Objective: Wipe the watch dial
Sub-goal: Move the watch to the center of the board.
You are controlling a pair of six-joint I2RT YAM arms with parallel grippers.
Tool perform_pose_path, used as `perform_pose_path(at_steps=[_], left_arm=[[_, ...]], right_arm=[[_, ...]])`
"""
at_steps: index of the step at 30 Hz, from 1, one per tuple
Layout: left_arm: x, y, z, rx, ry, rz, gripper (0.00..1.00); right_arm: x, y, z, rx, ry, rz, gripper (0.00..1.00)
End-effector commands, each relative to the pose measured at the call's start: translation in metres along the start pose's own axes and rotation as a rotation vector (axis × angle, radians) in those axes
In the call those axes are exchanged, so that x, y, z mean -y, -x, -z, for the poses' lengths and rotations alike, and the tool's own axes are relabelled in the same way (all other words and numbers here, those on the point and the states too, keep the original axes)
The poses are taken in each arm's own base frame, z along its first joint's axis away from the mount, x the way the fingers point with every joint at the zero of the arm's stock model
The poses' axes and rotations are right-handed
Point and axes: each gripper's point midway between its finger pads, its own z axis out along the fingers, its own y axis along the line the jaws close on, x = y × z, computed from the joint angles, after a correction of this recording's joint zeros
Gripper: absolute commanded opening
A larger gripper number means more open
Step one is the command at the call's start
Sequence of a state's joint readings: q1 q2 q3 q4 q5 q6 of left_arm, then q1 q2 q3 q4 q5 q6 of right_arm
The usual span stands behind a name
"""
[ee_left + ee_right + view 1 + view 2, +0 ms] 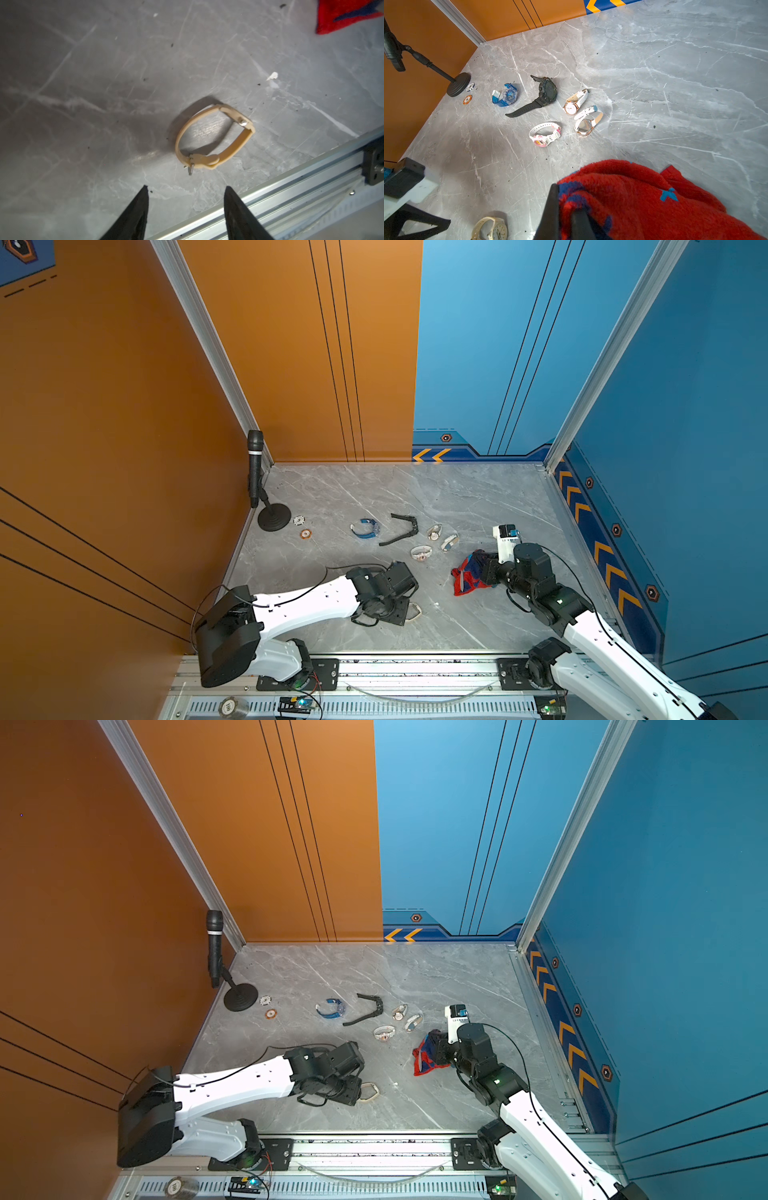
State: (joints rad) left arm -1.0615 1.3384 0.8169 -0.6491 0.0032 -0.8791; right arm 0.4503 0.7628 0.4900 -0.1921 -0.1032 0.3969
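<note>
Just ahead of released left end effector (186, 187), beige watch (204, 160), lying apart

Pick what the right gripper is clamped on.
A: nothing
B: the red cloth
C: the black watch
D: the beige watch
B: in the right wrist view the right gripper is shut on the red cloth, which bunches around its fingers. The beige watch lies free in front of the open left gripper.
</note>
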Motion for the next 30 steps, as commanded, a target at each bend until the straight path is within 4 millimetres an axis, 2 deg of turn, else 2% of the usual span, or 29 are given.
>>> perform_pose_path(at_steps=[1,7,11,20,24,30], left_arm=[[-0.008,0.002,0.003,0.031,0.005,0.2,0.59],[-0.017,0.005,-0.015,-0.016,0.055,0.191,0.57],[-0.02,0.016,-0.026,-0.029,0.075,0.184,0.54],[-0.006,0.038,-0.04,-0.071,0.062,0.126,0.52],[-0.002,0.036,-0.046,-0.1,0.057,0.105,0.51],[-0.006,0.034,-0.048,-0.122,0.093,0.071,0.51]], right_arm=[[-0.006,0.009,-0.003,0.036,0.033,-0.009,0.0],[-0.007,0.009,-0.002,0.045,0.04,-0.013,0.0],[-0.004,0.008,0.0,0.053,0.032,-0.012,0.0],[-0.001,0.006,0.001,0.048,0.02,-0.009,0.0],[0.0,0.005,0.002,0.047,0.016,-0.01,0.0],[0.001,0.004,0.001,0.046,0.014,-0.013,0.0]])
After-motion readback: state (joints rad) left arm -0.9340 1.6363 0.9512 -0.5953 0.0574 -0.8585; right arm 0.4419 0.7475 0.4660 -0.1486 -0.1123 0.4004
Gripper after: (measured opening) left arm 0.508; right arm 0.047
